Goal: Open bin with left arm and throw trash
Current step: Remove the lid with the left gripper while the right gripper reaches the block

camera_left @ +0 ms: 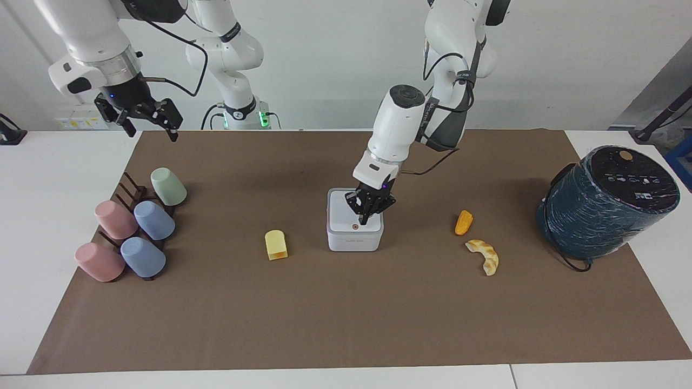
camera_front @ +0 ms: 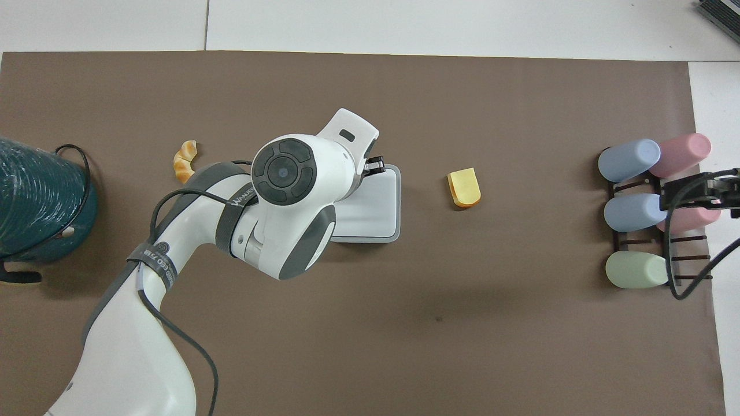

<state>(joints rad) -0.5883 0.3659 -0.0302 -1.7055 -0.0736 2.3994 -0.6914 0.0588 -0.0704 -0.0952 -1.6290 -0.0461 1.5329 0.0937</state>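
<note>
Brown mat: covers most of the white table, and everything sits on it.
Left arm: reaches down over the middle of the mat, its wrist tilted toward the bin.
Right arm: waits raised at its own end of the table.
Teal wrapped cylinder: stands upright at the left arm's end, a black cable trailing by its base.
Cup rack: at the right arm's end, with two pink, two blue and one green cup upside down on the dark pegs.
Bin: small white box in the middle of the mat, lid down flat.
Left gripper: clenched, fingertips together, tip right at the orange dot on the bin's lid; actual contact is hard to judge.
Right gripper: jaws spread, holding nothing, hanging over the mat's corner by the cup rack.
Tan crescent: on the mat between the bin and the cylinder.
Pale yellow block: beside the bin, toward the right arm's end.
Orange nub: just beside the crescent, nearer the robots.
</note>
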